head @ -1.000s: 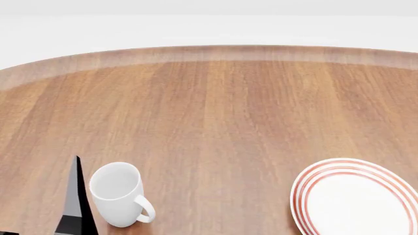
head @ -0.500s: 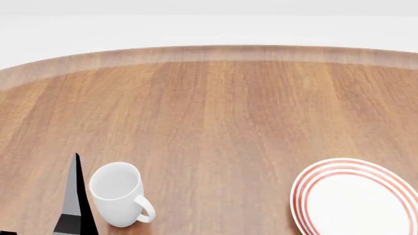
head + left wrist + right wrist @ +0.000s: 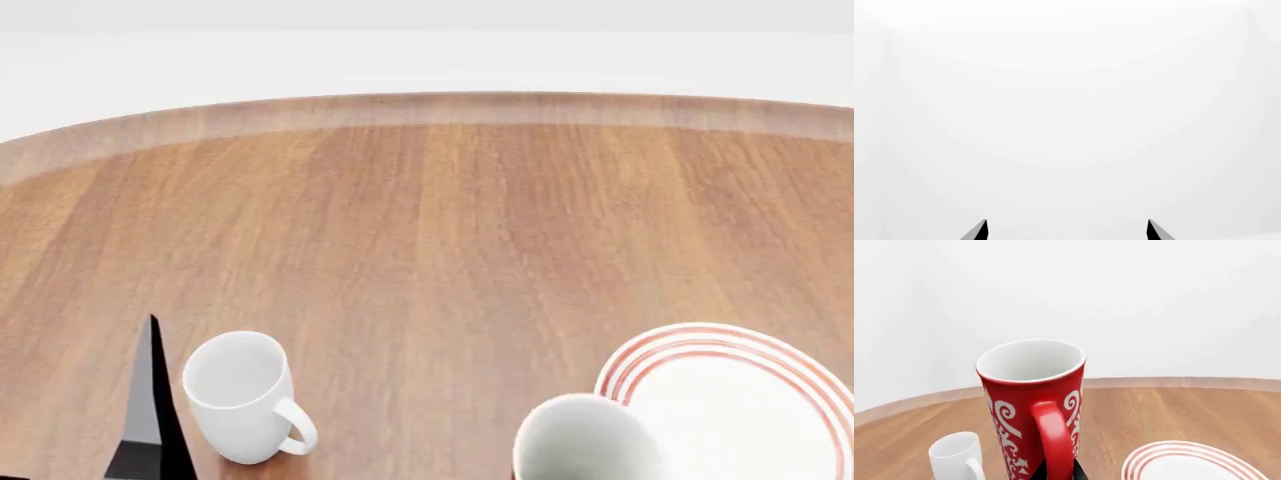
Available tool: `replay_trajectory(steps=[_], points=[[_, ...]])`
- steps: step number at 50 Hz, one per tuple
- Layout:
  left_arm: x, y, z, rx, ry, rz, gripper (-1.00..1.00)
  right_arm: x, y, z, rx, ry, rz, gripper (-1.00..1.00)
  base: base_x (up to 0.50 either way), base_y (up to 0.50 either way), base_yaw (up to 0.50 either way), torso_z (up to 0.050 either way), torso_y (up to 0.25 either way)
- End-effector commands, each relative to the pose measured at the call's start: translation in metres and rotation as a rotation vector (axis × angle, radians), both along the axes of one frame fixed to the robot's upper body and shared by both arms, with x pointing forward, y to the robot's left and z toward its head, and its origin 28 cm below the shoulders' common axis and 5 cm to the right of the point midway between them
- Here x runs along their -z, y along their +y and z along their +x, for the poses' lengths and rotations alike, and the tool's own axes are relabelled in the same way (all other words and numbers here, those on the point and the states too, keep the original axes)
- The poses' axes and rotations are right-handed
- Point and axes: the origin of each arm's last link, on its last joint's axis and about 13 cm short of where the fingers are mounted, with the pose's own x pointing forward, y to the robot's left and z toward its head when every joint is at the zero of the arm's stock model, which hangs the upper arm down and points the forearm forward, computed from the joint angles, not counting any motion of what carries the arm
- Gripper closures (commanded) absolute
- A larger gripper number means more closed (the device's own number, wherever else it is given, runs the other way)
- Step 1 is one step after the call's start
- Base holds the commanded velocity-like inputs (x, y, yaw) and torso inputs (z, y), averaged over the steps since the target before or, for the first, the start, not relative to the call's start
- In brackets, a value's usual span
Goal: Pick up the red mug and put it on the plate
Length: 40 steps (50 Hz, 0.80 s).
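The red mug (image 3: 1033,405), tall with white swirls and a white inside, stands upright in my right gripper (image 3: 1056,474), whose dark jaws are shut on its red handle. In the head view only the mug's white mouth (image 3: 585,442) shows at the bottom edge, overlapping the left rim of the plate (image 3: 694,340). The plate is white with red rings and also shows in the right wrist view (image 3: 1174,447), to the right of the mug. My left gripper (image 3: 1066,231) is open and empty, facing blank white. One of its fingers (image 3: 150,400) stands left of the white mug.
A plain white mug (image 3: 240,395) stands upright on the wooden table (image 3: 441,220) at the front left, handle toward the right. It also shows in the right wrist view (image 3: 954,455). The table's rounded far edge runs across the back.
The red mug has come up into the head view at the bottom edge, beside the plate's left rim. The left finger has shifted slightly left.
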Motion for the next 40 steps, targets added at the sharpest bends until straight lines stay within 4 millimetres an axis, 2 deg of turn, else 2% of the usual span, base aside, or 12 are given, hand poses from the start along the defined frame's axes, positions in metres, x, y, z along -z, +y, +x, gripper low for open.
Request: replay_trajectory(steps=[1,11,40], points=[[0.000,0.001,-0.002,-0.004,-0.003,-0.002,-1.00,-0.026,-0.003,0.017,0.039,0.015,0.057,1.00,0.00,0.00,0.00,0.000,0.000],[-0.001,0.001,-0.004,-0.002,-0.008,-0.005,-1.00,-0.033,-0.004,0.029,0.070,0.023,0.064,1.00,0.00,0.00,0.00,0.000,0.000],[-0.003,0.001,-0.009,0.000,-0.017,-0.001,-1.00,-0.080,-0.010,0.065,0.192,0.019,0.032,1.00,0.00,0.00,0.00,0.000,0.000]])
